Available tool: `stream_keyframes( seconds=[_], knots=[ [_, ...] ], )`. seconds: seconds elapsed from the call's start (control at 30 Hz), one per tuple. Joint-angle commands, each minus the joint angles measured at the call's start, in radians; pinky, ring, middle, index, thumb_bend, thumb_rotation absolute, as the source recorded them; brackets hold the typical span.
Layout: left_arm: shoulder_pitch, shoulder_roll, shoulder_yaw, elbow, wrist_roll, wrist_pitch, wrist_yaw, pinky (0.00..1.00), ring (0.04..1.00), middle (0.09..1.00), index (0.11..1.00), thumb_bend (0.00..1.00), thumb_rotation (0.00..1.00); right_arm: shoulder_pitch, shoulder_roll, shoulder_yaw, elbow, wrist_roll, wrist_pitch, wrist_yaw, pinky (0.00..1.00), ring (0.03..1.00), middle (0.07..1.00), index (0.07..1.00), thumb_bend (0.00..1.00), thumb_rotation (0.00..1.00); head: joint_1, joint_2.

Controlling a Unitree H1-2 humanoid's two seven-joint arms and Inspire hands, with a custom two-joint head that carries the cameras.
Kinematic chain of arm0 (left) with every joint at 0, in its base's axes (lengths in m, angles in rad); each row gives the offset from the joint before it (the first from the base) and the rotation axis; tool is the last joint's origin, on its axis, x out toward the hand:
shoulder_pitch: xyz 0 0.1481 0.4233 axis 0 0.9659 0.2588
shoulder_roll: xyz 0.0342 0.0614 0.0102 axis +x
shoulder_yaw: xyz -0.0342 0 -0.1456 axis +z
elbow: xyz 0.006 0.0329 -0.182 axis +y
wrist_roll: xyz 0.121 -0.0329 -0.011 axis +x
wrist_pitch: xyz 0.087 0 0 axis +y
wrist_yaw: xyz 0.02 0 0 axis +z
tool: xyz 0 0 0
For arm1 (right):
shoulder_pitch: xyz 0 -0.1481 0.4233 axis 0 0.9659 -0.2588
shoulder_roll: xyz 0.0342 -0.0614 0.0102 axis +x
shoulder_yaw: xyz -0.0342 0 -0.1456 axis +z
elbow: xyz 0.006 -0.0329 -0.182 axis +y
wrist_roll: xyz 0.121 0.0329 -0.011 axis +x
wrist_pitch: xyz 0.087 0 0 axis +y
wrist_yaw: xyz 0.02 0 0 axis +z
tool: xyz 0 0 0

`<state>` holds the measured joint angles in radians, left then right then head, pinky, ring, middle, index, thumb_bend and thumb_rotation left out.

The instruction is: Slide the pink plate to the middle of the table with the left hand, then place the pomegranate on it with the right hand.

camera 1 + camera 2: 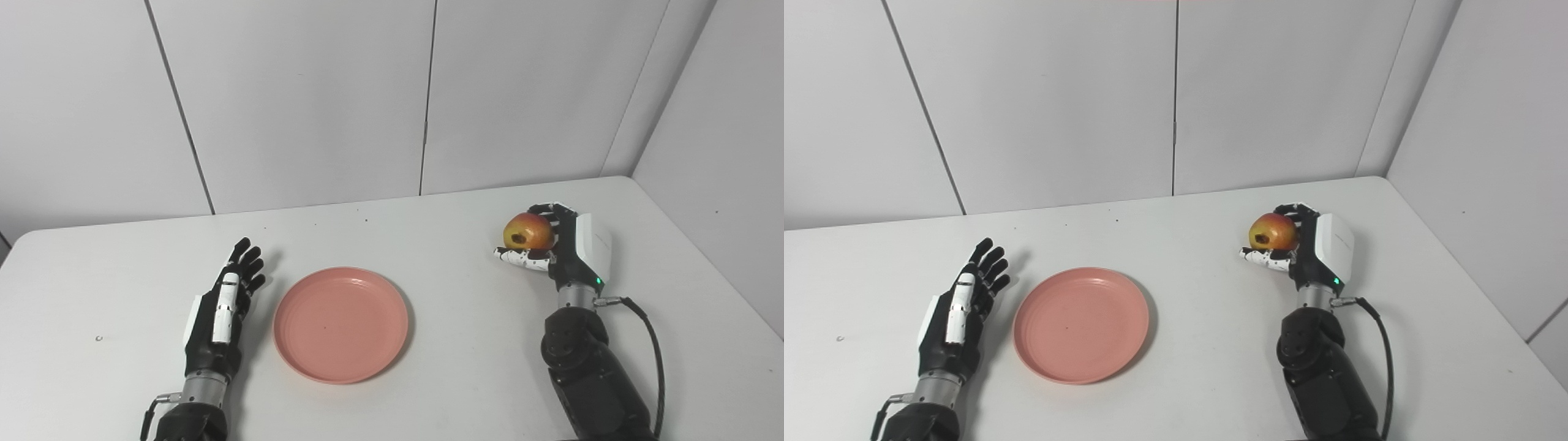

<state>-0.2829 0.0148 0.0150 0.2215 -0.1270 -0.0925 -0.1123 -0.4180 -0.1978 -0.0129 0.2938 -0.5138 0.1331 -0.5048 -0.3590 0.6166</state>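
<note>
Both hands sit over the white table (429, 233), one to each side of the pink plate (340, 324). On the right, the right hand (560, 245) is curled around the pomegranate (528, 231), its dark fingers (554, 214) wrapping over the top and far side of the fruit while the white-tipped thumb (520, 257) props it from below. The pomegranate is red and yellow, with its dark crown end turned toward the cameras, and it looks to be lifted a little off the table surface, well apart from the plate and to its right. The left hand (223, 306) lies just beside the plate's left rim, fingers stretched out and slightly fanned, pointing away from the robot, holding nothing; whether it touches the plate cannot be told. The plate lies flat and bare near the middle of the table, a little toward the left hand. A black cable (652, 349) loops from the right wrist down along the forearm
</note>
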Motion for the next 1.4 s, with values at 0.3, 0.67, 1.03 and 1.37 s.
stream_keyframes(
  seconds=[0.3, 0.67, 1.03, 1.37],
  knots=[
    [0.010, -0.012, -0.010, -0.017, 0.015, -0.013, 0.010, 0.90, 0.918, 0.917, 0.909, 0.24, 1.00, 0.021, 0.038, 0.075, -0.185, -0.006, -0.139, 0.026, 0.32, 0.381, 0.479, 0.551, 0.51, 0.00, 0.042, 0.010],
    [0.016, -0.031, -0.023, -0.047, 0.028, 0.017, 0.022, 0.89, 0.909, 0.907, 0.886, 0.24, 0.96, 0.027, 0.100, 0.181, -0.221, -0.038, -0.201, 0.079, 0.34, 0.392, 0.487, 0.543, 0.51, 0.00, 0.078, 0.026],
    [0.017, -0.045, -0.038, -0.042, 0.090, -0.002, 0.058, 0.85, 0.887, 0.886, 0.869, 0.29, 0.86, 0.044, 0.136, 0.239, -0.202, -0.051, -0.238, 0.117, 0.26, 0.380, 0.484, 0.525, 0.51, 0.00, 0.159, 0.024],
    [0.021, -0.056, -0.065, -0.049, 0.133, 0.008, 0.084, 0.85, 0.884, 0.880, 0.867, 0.25, 0.95, 0.076, 0.163, 0.279, -0.198, -0.031, -0.273, 0.170, 0.33, 0.390, 0.475, 0.547, 0.51, 0.00, 0.222, 0.023]
  ],
)
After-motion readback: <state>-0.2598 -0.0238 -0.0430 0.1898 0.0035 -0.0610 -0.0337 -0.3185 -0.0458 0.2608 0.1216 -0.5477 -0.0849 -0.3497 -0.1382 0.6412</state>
